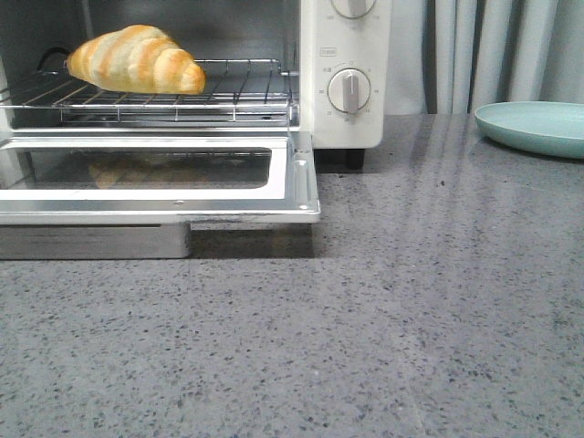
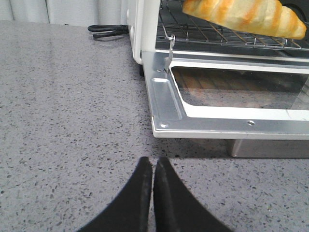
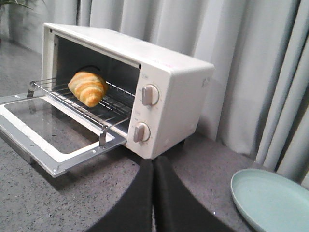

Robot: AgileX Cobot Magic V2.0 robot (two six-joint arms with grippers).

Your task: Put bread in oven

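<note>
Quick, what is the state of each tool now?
Left tool: closed, holding nothing.
Right tool: closed, holding nothing.

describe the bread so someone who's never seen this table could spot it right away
Find the white oven at the back left of the grey table, its glass door folded down flat. Inside, on the wire rack, lies the bread. It is the only food in sight: a croissant-shaped roll, golden-orange with pale cream stripes and tapered ends.
</note>
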